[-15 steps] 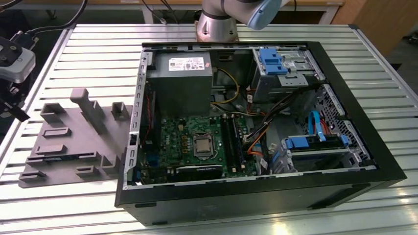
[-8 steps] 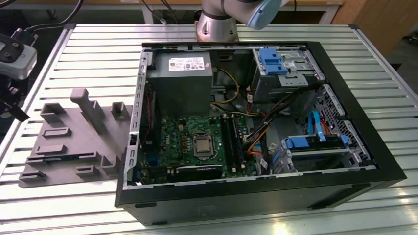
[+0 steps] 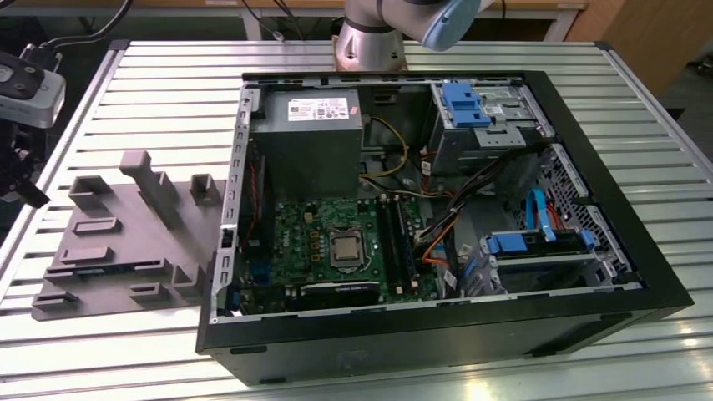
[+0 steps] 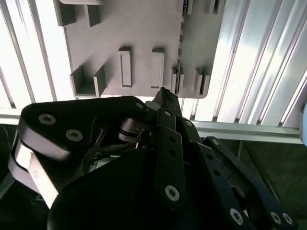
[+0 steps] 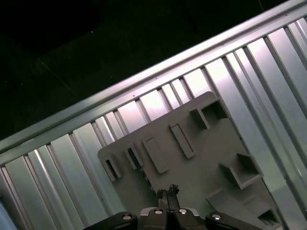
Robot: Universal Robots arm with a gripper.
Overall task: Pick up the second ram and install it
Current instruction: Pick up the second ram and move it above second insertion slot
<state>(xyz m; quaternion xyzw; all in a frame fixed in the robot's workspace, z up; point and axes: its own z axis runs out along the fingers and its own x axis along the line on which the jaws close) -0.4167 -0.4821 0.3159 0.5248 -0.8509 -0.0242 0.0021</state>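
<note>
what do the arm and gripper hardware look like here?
The arm is a silver-grey metal tube with a light blue joint cap. The gripper is matte black: jointed link bars with silver screw heads and pins.

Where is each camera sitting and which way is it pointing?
Exterior view: high off the arm, looking down on the open computer case and grey tray; arm base shows.
First wrist view: on the wrist, looking down at the tray; the gripper shows.
Second wrist view: likewise, behind the gripper's linkage.
All share the tray.
</note>
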